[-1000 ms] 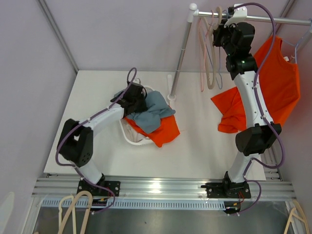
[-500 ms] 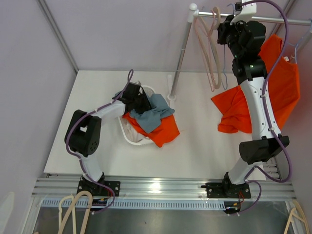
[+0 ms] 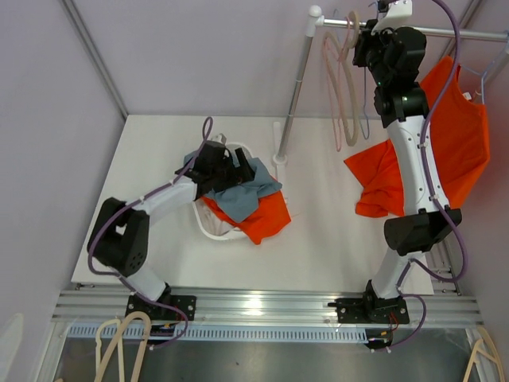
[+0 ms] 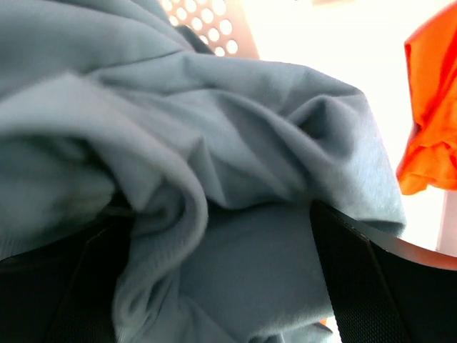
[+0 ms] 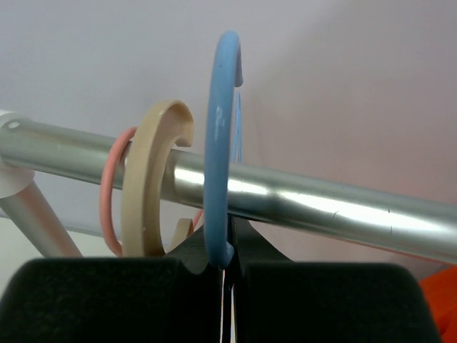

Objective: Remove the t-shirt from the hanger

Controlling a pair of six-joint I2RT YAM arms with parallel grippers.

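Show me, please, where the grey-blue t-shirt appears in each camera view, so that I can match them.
Top external: the grey-blue t-shirt lies left of centre, draped over the white basket.
Left wrist: it fills most of the picture.
Right wrist: not in it; the right gripper is shut on the blue hanger.
Shared landmark: the white basket, perforated wall at the left wrist's top edge.

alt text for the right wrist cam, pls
Right tool shut on a blue hanger hook that arches over a shiny metal rail. A beige hook and a pink hook sit on the rail just left of it in frame.
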